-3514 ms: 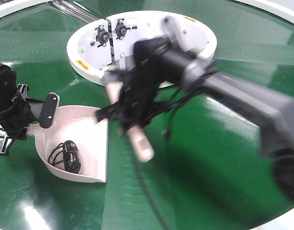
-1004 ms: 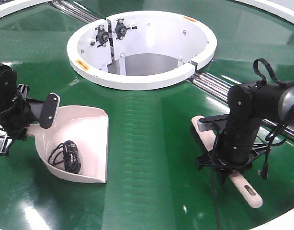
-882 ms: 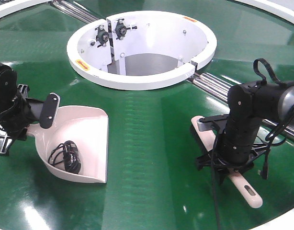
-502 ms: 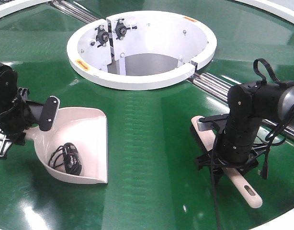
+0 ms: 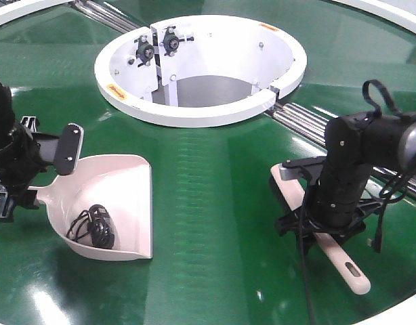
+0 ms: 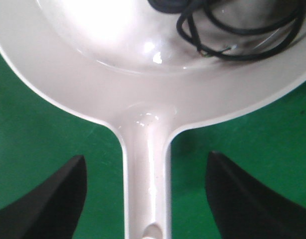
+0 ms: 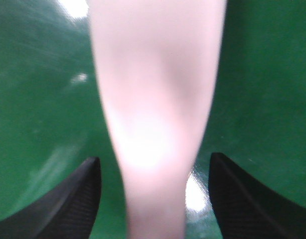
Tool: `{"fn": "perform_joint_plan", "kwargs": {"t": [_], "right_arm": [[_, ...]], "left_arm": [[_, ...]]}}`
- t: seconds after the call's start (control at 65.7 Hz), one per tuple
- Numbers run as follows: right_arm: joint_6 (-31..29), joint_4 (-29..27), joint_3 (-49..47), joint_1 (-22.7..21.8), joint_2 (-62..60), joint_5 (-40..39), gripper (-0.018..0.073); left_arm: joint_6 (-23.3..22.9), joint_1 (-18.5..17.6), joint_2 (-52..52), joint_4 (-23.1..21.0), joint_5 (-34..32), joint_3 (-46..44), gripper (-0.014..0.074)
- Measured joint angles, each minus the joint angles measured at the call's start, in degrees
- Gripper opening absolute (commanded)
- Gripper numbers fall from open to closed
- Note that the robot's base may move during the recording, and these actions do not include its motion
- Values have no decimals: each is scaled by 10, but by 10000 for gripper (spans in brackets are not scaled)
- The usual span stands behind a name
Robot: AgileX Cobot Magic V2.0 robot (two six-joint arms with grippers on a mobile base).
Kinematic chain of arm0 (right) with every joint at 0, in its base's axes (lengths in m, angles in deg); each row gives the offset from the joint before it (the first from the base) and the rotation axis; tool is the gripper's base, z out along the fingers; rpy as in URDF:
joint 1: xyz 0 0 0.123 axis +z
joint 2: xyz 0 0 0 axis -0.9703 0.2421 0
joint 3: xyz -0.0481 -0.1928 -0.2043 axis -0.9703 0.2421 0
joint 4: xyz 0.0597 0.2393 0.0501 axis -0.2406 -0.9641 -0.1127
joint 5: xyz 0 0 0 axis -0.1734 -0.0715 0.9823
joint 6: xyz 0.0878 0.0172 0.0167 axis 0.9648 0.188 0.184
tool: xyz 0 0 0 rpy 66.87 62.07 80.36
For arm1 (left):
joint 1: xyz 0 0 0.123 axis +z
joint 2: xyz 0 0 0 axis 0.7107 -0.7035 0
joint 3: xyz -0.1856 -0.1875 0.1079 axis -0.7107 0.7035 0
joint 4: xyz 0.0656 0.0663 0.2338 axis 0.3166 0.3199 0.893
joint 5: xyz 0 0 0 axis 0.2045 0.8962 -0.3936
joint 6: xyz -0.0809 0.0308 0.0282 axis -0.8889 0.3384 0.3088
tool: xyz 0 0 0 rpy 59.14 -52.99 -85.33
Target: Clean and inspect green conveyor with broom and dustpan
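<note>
- The conveyor (image 5: pixel 215 203) fills the front view: glossy green belt around a white hub (image 5: pixel 194 112), with silver rollers (image 5: pixel 296 118) running out from the hub to the right.
- The dustpan (image 5: pixel 127 196) lies flat on the belt at the left. Its long axis runs roughly left to right. The flat lip faces right, towards the broom, and the handle points left into the left arm.
- The broom (image 5: pixel 343 261) lies on the belt at the right, well apart from the pan. Its long axis is diagonal, with the head towards the hub and the slotted handle end towards the near edge.
- The left gripper (image 6: pixel 145 157) straddles the pan handle. Its jaws are spread wide, with green belt showing on both sides, so it has no grip.
- The right gripper (image 7: pixel 154 159) stands over the broom handle in the same way, jaws wide and clear of it.
- A black cable (image 5: pixel 93 227) is coiled inside the pan.
- Judgement: with the cable in the pan, sweeping looks done. Both tools rest unheld.
- If the pan is lifted next, the left jaws must close squarely on the handle and keep the lip level or raised, or the cable could slide out.
</note>
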Motion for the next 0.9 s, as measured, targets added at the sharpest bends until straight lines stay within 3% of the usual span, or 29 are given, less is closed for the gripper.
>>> {"fn": "perform_joint_plan", "kwargs": {"t": [0.274, 0.456, 0.624, 0.745, 0.897], "right_arm": [[0, 2, 0, 0, -82, -1, 458], [1, 20, 0, 0, -150, -32, 458], [10, 26, 1, 0, -212, -108, 458], [10, 25, 1, 0, -244, -150, 455], [-1, 30, 1, 0, -263, -194, 444]], "left_arm": [[1, 0, 65, -54, 18, 0, 489], [1, 0, 138, -121, 36, 0, 489], [1, 0, 218, -229, 31, 1, 486], [1, 0, 272, -343, -21, 1, 486], [1, 0, 330, -454, -64, 1, 486]]}}
